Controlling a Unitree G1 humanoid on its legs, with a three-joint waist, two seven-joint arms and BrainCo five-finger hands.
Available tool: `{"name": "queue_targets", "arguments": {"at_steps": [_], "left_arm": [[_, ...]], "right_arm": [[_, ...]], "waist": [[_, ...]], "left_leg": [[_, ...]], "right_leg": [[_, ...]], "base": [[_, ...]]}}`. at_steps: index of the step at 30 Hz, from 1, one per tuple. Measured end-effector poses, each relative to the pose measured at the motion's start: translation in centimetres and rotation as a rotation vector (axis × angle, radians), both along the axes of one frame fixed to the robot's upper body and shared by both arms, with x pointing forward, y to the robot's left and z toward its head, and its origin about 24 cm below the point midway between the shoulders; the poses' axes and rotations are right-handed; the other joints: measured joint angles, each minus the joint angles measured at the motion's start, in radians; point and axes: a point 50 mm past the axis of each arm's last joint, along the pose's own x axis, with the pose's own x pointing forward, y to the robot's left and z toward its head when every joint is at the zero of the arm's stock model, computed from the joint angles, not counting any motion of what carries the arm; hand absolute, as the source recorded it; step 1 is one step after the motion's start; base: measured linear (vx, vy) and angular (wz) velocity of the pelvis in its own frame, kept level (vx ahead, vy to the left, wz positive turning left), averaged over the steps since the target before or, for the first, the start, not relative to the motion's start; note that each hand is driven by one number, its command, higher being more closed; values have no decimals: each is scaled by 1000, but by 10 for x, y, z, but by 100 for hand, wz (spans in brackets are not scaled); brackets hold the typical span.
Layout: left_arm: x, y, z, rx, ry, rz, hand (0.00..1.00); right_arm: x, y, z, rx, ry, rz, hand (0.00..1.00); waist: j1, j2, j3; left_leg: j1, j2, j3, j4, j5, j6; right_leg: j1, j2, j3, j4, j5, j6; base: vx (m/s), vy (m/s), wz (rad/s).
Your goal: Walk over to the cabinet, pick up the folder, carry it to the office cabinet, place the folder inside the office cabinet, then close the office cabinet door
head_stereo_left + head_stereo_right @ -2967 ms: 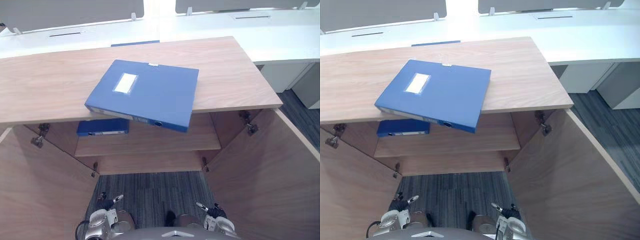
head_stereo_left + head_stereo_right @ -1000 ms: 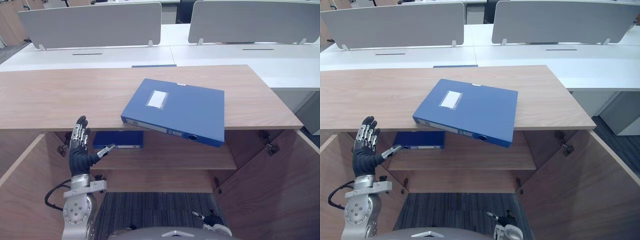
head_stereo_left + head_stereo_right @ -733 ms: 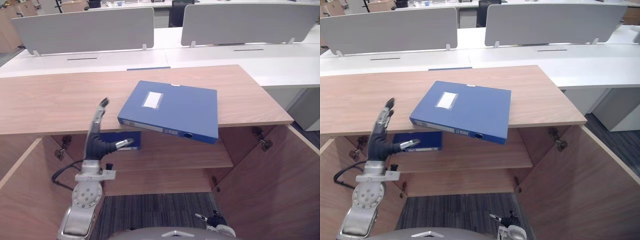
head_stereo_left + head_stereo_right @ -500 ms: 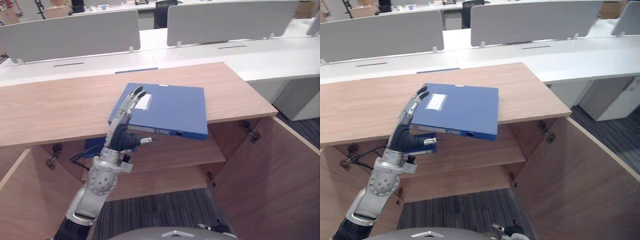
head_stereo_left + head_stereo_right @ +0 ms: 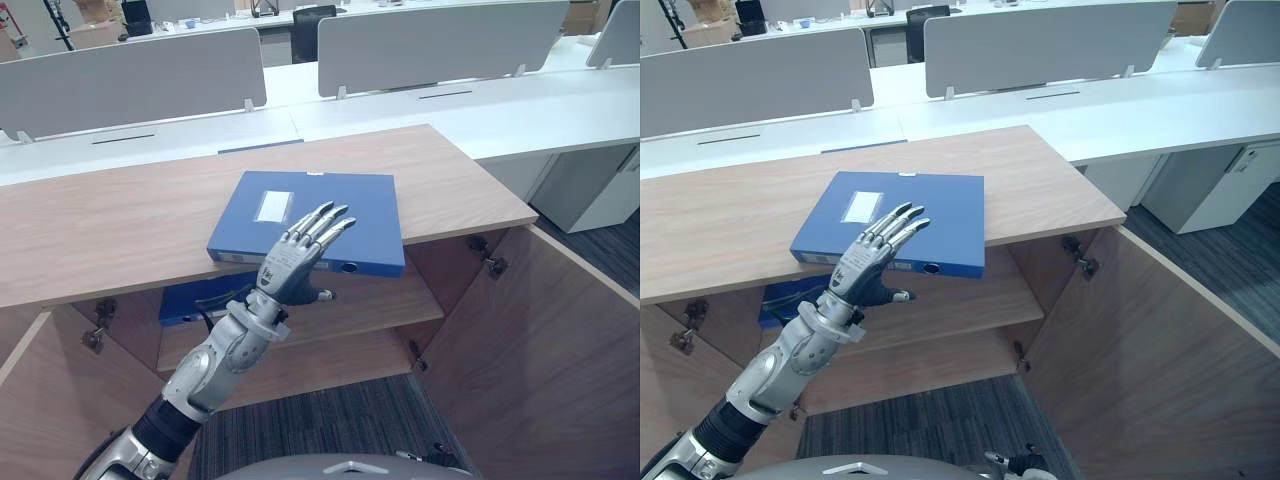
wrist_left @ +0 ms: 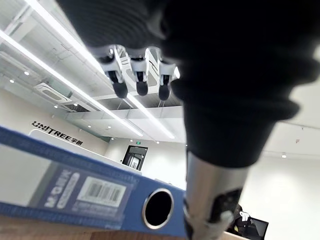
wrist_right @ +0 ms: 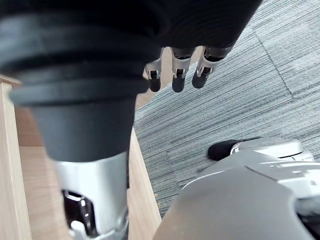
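Atop the cabinet [image 5: 120, 220] lies a blue, white-labelled folder [image 5: 350, 200], overhanging the edge. Left hand [image 5: 290, 262] at its front, fingers straight. Shelf [image 5: 380, 305] below holds another folder [image 5: 185, 302].

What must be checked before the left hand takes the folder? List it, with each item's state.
1. Folder lies on the cabinet top, near edge overhanging the front: ok.
2. Left hand open, fingers straight above the folder's near edge: ok.
3. Fingers touching the cover: not ok, clear of it.
4. Grasp on the folder: not ok, nothing curled round it.
5. Shelf free beside the second folder: ok.
6. Right hand free, hanging low, fingers relaxed: ok.
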Motion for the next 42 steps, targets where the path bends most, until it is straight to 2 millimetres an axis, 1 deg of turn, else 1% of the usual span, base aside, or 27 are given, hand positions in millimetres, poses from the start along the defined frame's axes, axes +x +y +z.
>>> {"name": "queue_targets", "arguments": {"at_steps": [2,6,9,13,19,20,24,26,32,33,36,42], "left_arm": [[5,0,-6,50,-9,33,0],[10,1,-11,91,-16,72,0],[17,-1,-16,125,-12,102,0],[19,-2,-19,143,-8,120,0],[35,-3,-24,227,-15,150,0],[38,-4,-24,245,-20,158,100],[46,-7,-23,283,-38,172,100],[50,-10,-18,303,-71,167,100],[55,-14,-4,315,-143,167,100],[57,-14,-2,317,-153,169,100],[58,-14,-1,320,-153,176,100],[57,-15,4,298,-175,172,100]], "right_arm": [[2,0,0,0,-5,1,0],[6,1,1,3,-13,2,0],[6,3,0,6,-13,1,0],[6,6,0,15,-13,0,0],[6,6,0,17,-11,-3,0],[6,6,0,17,-11,-4,0],[6,5,0,18,-13,-14,0],[6,5,0,20,-15,-21,0],[9,2,1,22,-27,-48,0],[9,2,1,22,-30,-56,0],[11,1,1,22,-35,-59,0],[10,1,1,32,-39,-83,0]], "waist": [[-1,-1,-1],[-5,-1,-1],[-4,-7,-5],[-8,-19,-12],[-19,-21,-13],[-22,-21,-13],[-27,-21,-13],[-29,-21,-13],[-35,-21,-13],[-42,-21,-13],[-47,-20,-14],[-45,-21,-13]], "left_leg": [[0,0,-1,0,0,-1],[0,-1,-9,0,-1,-2],[0,-1,-11,0,-1,-2],[-1,-1,-12,0,-1,-2],[-4,-3,-18,-1,-1,-2],[-6,-3,-20,-1,-1,-2],[-12,-3,-25,-1,-1,-2],[-19,-3,-30,0,-1,-2],[-18,-1,-29,0,-2,-2],[-14,-1,-30,0,-2,-3],[-13,0,-28,0,-2,-3],[-4,1,-23,-1,-5,-7]], "right_leg": [[0,0,9,-13,8,1],[1,0,14,-28,18,1],[1,0,12,-29,19,2],[1,-1,9,-29,19,2],[1,-3,4,-30,19,2],[1,-3,2,-31,19,2],[-2,-3,-4,-35,20,3],[-2,-2,-9,-43,30,13],[6,0,-10,-56,39,10],[16,0,-10,-66,45,9],[18,1,-10,-72,48,8],[26,1,-8,-78,43,-1]], "base": [[10,-7,-13],[0,-8,-10],[0,0,0],[0,0,0],[-3,-4,1],[-4,-13,3],[4,-9,3],[11,-21,7],[0,0,0],[0,0,0],[-13,-9,-1],[-21,-15,-2]]}}
